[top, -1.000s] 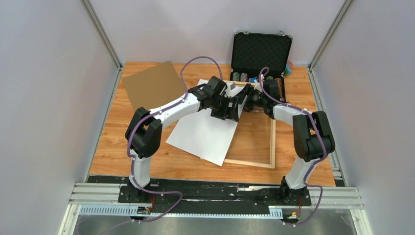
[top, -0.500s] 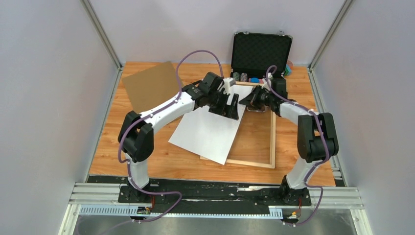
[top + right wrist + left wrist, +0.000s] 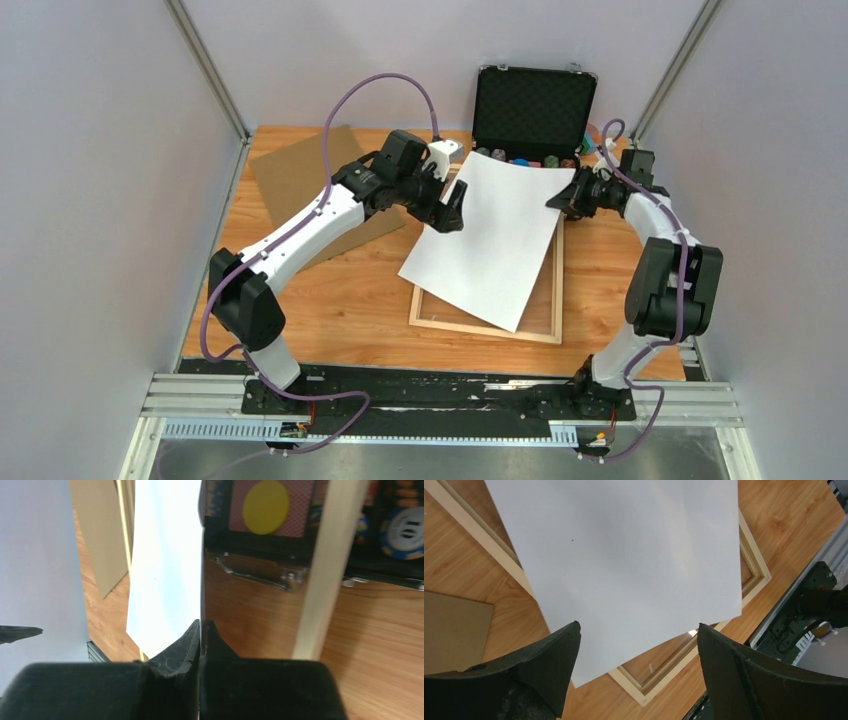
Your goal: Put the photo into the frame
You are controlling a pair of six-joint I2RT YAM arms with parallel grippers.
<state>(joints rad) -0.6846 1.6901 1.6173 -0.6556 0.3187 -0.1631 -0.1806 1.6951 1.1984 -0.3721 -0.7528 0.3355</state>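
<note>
Evidently the step in hand is squaring the sheet to its opening: the photo (image 3: 495, 240) shows only its plain white back and sits skewed over the frame (image 3: 557, 290). Its left corner pokes out past the left rail, its near corner reaches the near rail, and its far edge runs out towards the open chip case (image 3: 533, 100). The right gripper (image 3: 568, 197) holds it. In the right wrist view the fingers are pressed flat together on the thin far-right edge of the photo (image 3: 165, 570), with the frame's pale rail (image 3: 325, 570) just beside and the chips beyond. That corner looks raised off the table, but I cannot tell whether the rest of the sheet rests on the rails or the pane. The left gripper (image 3: 452, 205) hangs at the sheet's far-left edge with its fingers spread wide and nothing between them. From its own camera the photo (image 3: 624, 560) lies below the gap, apart from both fingers, with the frame (image 3: 754, 565) showing past the sheet's edges and the brown backing board (image 3: 454, 625) off to one side. As I judge it, the next move calls for turning the sheet until its edges run parallel with the rails. It then has to be drawn back so that all four corners fall inside before it is lowered. The free arm could help by pinning or nudging the loose left side so the paper does not buckle.
</note>
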